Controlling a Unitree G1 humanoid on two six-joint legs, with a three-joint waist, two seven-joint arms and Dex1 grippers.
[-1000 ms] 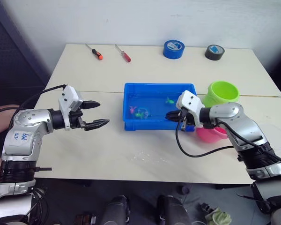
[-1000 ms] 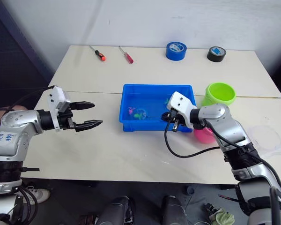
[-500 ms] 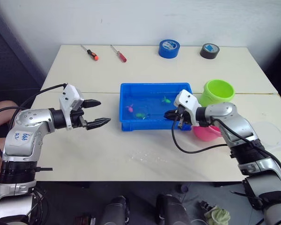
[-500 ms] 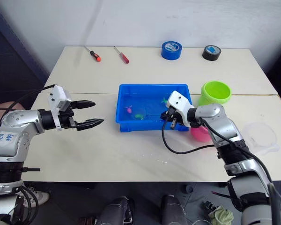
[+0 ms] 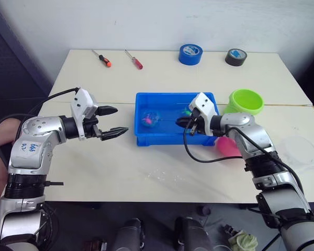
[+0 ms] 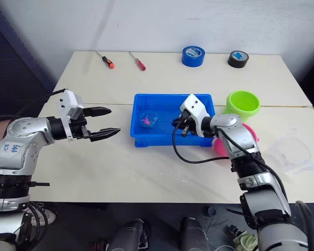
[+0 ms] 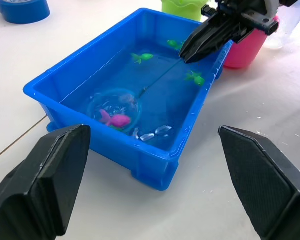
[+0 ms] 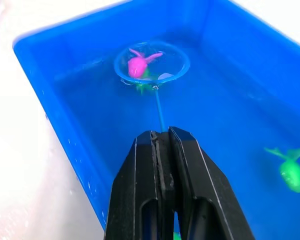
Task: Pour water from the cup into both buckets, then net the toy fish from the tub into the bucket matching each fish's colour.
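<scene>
Right wrist view: right gripper (image 8: 162, 137) clamps the net (image 8: 151, 62) handle; its hoop holds a pink fish (image 8: 138, 65) inside the tub (image 5: 146, 138) (green fish (image 8: 291, 172) alongside). Left gripper (image 5: 115, 120) hangs open, empty, beside the tub.

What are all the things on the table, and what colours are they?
tub: 1, blue, table middle
net: 1, blue rim, in the tub
pink fish: 1, inside the net hoop
green fish: at least 3, in the tub
buckets: 1 lime green, 1 pink, right of tub
cup: 1, clear, far right
screwdrivers: 2, orange and red handles, table back
tape rolls: 1 blue, 1 black, back
left gripper: open, left of tub
right gripper: shut on net handle
</scene>
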